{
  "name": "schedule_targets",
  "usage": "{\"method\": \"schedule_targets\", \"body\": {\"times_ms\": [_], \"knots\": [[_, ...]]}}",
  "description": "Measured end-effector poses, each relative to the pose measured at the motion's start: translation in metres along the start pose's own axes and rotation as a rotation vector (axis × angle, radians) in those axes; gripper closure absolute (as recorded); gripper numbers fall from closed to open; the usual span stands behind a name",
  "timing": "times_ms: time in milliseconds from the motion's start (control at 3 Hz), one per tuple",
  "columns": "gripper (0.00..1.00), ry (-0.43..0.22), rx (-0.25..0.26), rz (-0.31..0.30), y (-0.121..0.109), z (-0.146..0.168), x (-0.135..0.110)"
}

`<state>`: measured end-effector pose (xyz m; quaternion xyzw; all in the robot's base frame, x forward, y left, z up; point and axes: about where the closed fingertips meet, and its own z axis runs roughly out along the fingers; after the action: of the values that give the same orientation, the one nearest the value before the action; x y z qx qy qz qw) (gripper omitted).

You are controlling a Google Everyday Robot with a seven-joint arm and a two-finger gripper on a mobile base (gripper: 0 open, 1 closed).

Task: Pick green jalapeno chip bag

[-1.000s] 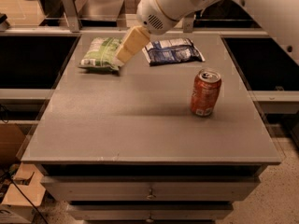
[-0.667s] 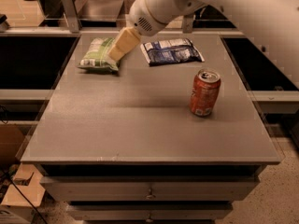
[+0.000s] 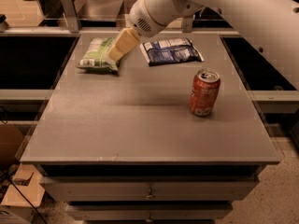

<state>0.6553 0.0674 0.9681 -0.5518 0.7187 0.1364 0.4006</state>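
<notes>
**Hanging over the green jalapeno chip bag (image 3: 97, 56): gripper (image 3: 122, 45) at the table's 11 o'clock**

The green jalapeno chip bag is seen lying flat on the grey table (image 3: 140, 125), far back toward 11 o'clock from the table's centre, with its light green and white face turned up. The tan gripper is carried on a white arm (image 3: 154, 10) that enters from 1 o'clock. It is pointed down toward 7 o'clock and is laid across the bag's 3 o'clock edge in this view. The bag may be touched by it, but this is not settled from this angle. Whether the gripper is spread apart or drawn together cannot be told.

A blue-and-white snack bag (image 3: 171, 51) is placed just beside the gripper at its 3 o'clock, flat near the table's 12 o'clock edge and apart from the green bag. An orange soda can (image 3: 204, 92) is stood upright at about 3 o'clock from the table's centre, well apart from both bags. Drawers (image 3: 149, 190) are seen beneath the table top, and a cardboard box (image 3: 18, 197) is seen on the floor at 7 o'clock.
</notes>
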Motion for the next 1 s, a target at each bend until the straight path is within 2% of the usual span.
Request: {"method": "schedule_targets", "body": {"times_ms": [667, 1000], "knots": [[0.00, -0.016, 0.023, 0.077, -0.013, 0.044, 0.011], [0.00, -0.018, 0.017, 0.126, -0.017, 0.074, 0.022]]}}
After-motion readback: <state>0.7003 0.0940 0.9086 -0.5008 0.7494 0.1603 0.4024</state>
